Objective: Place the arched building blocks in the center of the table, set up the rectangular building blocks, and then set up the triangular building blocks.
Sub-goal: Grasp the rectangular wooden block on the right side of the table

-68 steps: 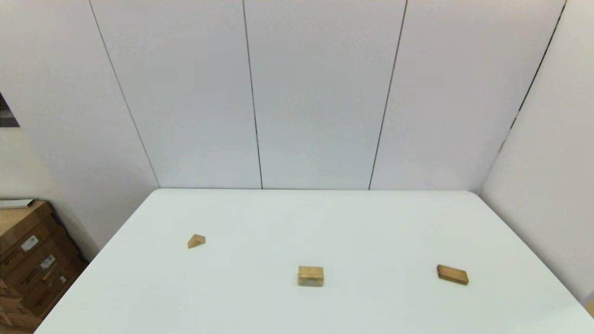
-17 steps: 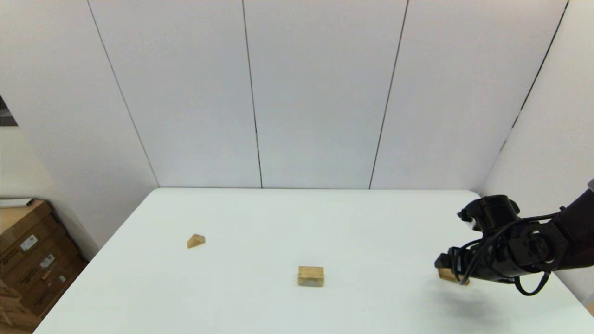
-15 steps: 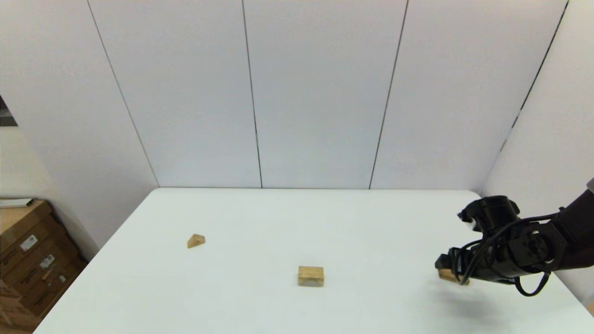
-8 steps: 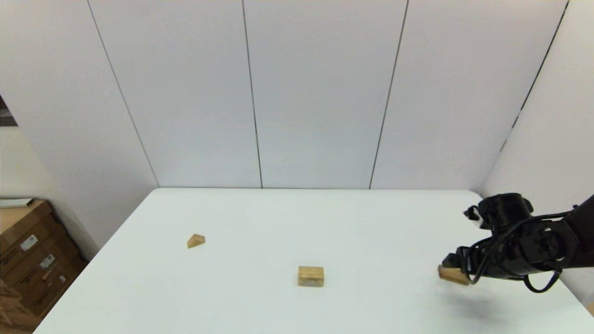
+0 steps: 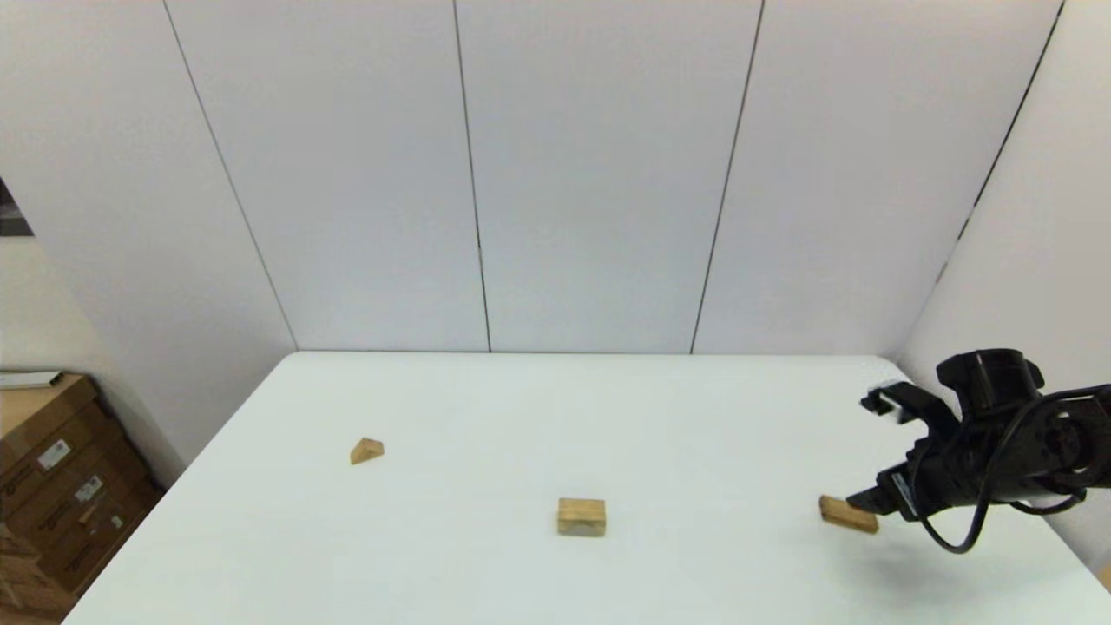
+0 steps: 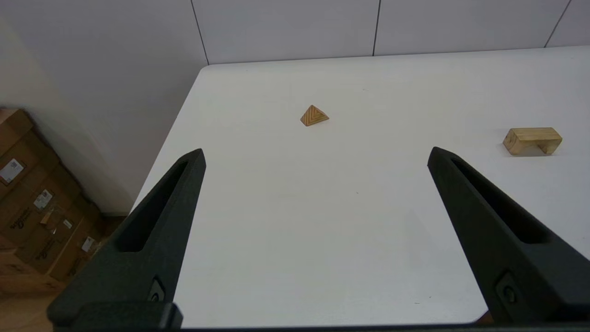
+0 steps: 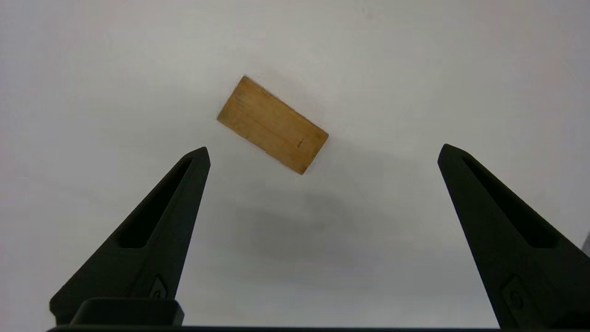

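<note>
The arched block stands on its two legs near the middle of the white table, also seen from the left wrist. The triangular block lies at the table's left. The rectangular block lies flat at the right. My right gripper hovers just right of it, open and holding nothing. In the right wrist view the slab lies askew ahead of the wide-open fingers of the right gripper. My left gripper is open and empty, back by the table's near left edge, outside the head view.
Cardboard boxes are stacked on the floor left of the table. White wall panels close off the back and right sides. The table's right edge runs close behind my right arm.
My right arm came in from the right over the rectangular block, then drew back to the right and a little up, uncovering it. All three blocks stay where they were.
</note>
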You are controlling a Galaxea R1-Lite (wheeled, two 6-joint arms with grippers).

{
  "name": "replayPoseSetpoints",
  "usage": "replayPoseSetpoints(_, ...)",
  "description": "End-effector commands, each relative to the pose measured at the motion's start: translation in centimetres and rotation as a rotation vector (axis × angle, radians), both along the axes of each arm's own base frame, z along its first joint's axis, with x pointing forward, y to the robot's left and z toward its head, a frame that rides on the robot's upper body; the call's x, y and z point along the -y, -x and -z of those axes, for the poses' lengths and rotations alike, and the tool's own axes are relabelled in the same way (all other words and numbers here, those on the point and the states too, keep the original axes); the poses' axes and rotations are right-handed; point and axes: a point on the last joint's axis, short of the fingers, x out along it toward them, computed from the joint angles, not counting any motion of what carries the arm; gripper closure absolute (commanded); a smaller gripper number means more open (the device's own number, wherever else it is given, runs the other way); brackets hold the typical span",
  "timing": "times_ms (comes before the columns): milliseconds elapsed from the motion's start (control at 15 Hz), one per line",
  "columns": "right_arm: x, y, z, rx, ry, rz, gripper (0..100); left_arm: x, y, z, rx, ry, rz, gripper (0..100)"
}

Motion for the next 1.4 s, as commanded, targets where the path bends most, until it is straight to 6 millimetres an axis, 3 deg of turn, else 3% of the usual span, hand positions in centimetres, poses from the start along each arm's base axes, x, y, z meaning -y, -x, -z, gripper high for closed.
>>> replayPoseSetpoints(67, 0.5, -0.4, -0.1, -0.100, 0.003, -0.084, 0, 0.0, 0.0, 0.0, -0.002, 0.000, 0.000, 0)
replayPoseSetpoints(333, 0.3, -0.8, -0.8, -0.114, -0.004, -0.192, 0, 0.0, 0.0, 0.0, -0.002, 0.000, 0.000, 0)
replayPoseSetpoints(800, 0.0, -2.0, 1.6, -0.168, 0.093, -0.357, 0, 0.0, 0.0, 0.0, -0.002, 0.000, 0.000, 0)
replayPoseSetpoints(1400, -1.3, -3.6, 3.5, -0.226, 0.085, -0.402, 0, 0.0, 0.0, 0.0, -0.002, -0.001, 0.000, 0)
